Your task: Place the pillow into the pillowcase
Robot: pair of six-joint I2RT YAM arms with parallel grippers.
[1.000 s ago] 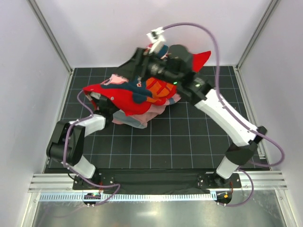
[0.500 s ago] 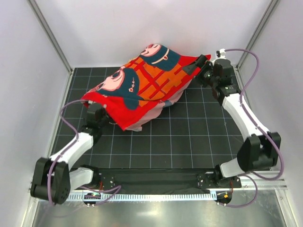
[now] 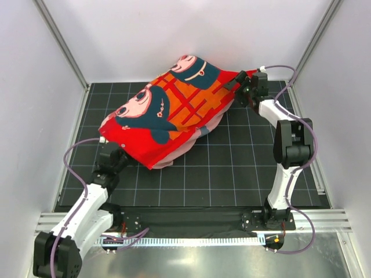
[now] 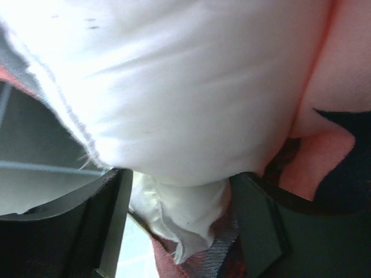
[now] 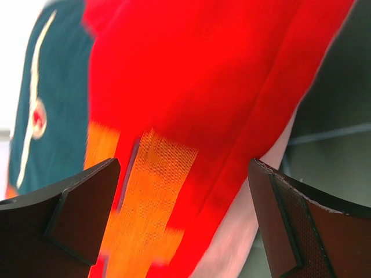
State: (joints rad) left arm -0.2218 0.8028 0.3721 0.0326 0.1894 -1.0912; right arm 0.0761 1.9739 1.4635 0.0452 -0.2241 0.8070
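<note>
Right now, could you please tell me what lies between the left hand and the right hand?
The pillowcase, bulging over the pillow, fills the stretch from the left hand to the right hand; the top view shows it.

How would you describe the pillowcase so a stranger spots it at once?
On the black gridded table, find the bulging heap at the far side. That is the pillowcase: the only red thing, printed with cartoon faces, blue hair and orange checks.

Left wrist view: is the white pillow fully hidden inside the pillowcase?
No, bare white pillow fills most of the view, pillowcase only at its edge.
</note>
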